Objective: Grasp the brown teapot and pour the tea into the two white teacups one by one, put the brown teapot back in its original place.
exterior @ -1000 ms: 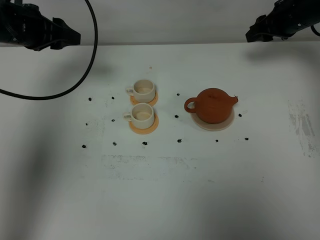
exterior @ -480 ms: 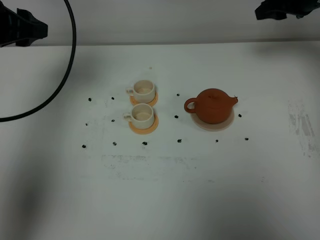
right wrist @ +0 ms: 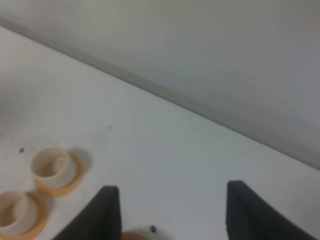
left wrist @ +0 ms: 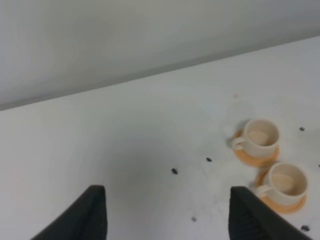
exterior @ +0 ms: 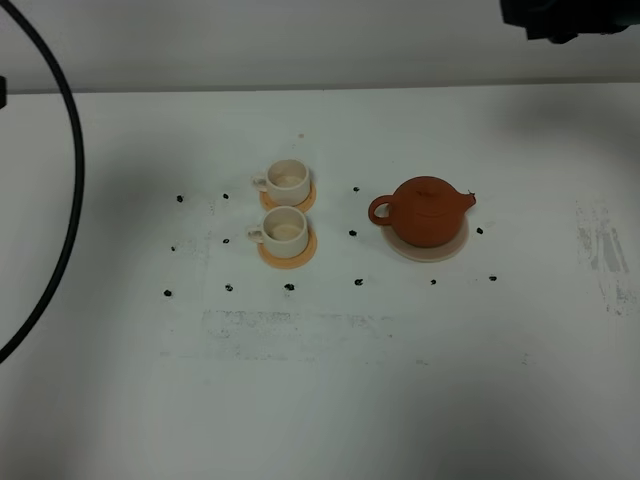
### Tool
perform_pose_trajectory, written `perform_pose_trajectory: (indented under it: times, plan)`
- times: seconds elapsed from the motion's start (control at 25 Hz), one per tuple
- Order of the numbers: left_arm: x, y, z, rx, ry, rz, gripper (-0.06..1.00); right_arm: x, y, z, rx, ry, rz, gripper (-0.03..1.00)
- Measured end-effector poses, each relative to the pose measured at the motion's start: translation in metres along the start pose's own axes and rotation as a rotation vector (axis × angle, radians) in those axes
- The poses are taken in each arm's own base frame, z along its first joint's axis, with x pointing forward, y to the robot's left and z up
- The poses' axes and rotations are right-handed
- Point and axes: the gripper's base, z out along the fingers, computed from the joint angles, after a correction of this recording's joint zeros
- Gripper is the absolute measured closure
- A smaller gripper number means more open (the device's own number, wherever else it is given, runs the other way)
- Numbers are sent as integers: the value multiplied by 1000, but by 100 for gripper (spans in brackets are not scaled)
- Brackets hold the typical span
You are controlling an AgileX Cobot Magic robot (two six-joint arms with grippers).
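Teapot (exterior: 428, 211) of brown clay is seated on its beige coaster (exterior: 442, 250) right of centre, handle turned toward the two white teacups (exterior: 287, 180) on orange coasters (exterior: 296, 258), apparently staged for pouring. Left end effector (left wrist: 169, 212) and right end effector (right wrist: 170, 212) are held apart, empty.

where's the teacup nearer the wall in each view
exterior high: far teacup, left of centre, just above its twin.
left wrist: in view, the cup nearer the brown speck.
right wrist: in view, likewise nearer the speck.
shared landmark: the brown speck, beyond the cup in all three.
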Motion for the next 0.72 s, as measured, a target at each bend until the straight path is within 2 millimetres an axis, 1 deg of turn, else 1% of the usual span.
perform_pose_trajectory:
  times: [0.12,0.2,0.32,0.44,0.6,0.72]
  plan:
    - [14,-2,-27,-74,-2,2,39,-2,30,13,-81,34,-52,48]
    - [28,-3,-40,-116,28,-9,39,0,47,22,-120,71,-83,48]
    - [48,-6,-57,-163,79,-40,39,2,66,31,-148,116,-132,48]
    - [64,-12,-73,-162,117,-67,39,4,84,39,-190,154,-158,48]
    - [81,-22,-95,-142,164,-93,39,10,106,51,-260,208,-192,48]
    - [92,-29,-109,-117,182,-105,39,19,121,66,-308,251,-209,48]
